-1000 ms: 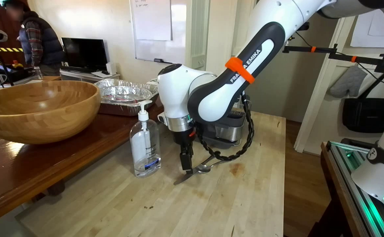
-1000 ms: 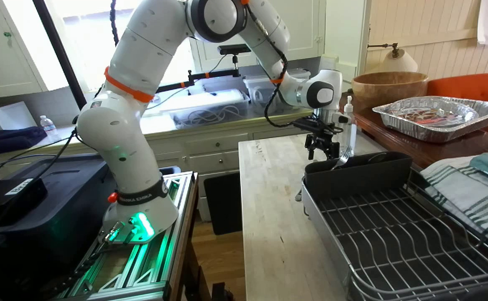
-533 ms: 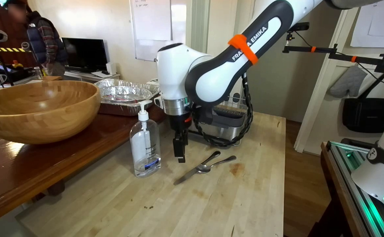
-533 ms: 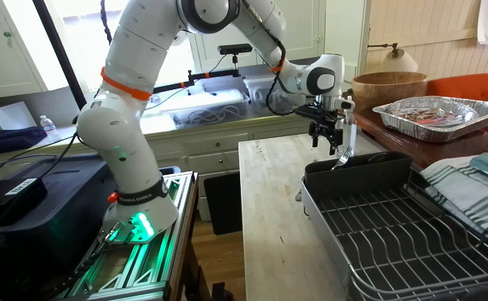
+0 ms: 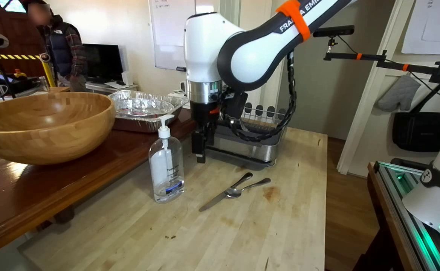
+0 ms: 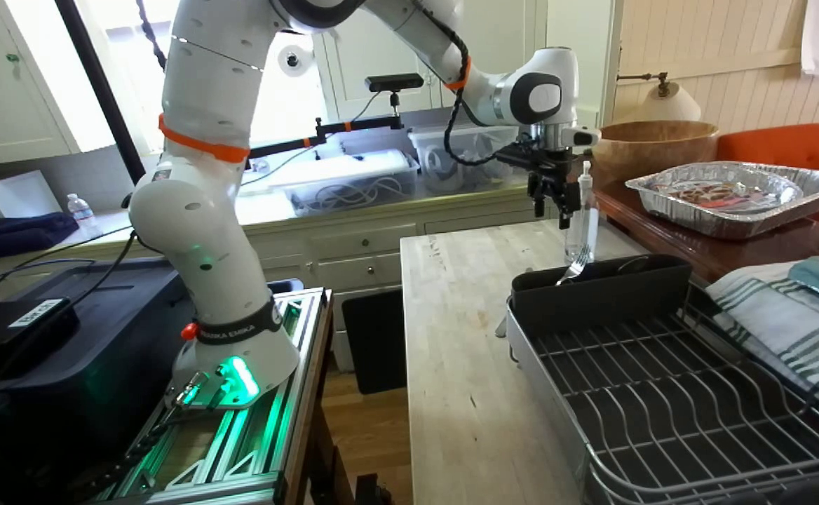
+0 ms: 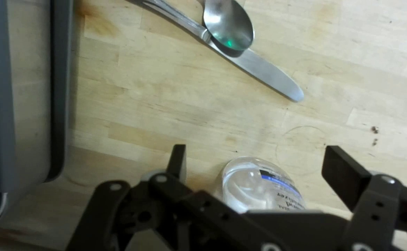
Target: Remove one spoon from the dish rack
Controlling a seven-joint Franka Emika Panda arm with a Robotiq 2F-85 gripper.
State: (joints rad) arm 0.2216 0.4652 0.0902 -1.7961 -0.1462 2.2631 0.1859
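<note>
The small silver spoon (image 5: 233, 193) lies on the wooden table with its bowl across a longer table knife (image 5: 212, 203). In the wrist view the spoon (image 7: 229, 26) and the knife (image 7: 269, 75) lie at the top, clear of my fingers. The metal dish rack (image 6: 569, 428) stands on the table, with a dark cutlery caddy (image 6: 606, 298) at its end. The rack also shows in an exterior view (image 5: 267, 152), partly behind the arm. My gripper (image 5: 203, 150) is open and empty, above the table in front of the rack; it also shows in the wrist view (image 7: 255, 150).
A clear soap bottle (image 5: 166, 169) stands close to the gripper and shows below the fingers in the wrist view (image 7: 255, 184). A fork (image 6: 576, 266) sticks out of the caddy. A wooden bowl (image 5: 54, 130), foil trays (image 6: 739, 210) and a striped towel (image 6: 788, 322) lie alongside.
My gripper has risen from beside the knife and spoon and moved back toward the rack, still open. The spoon and knife stay on the table. The person in the background has shifted right.
</note>
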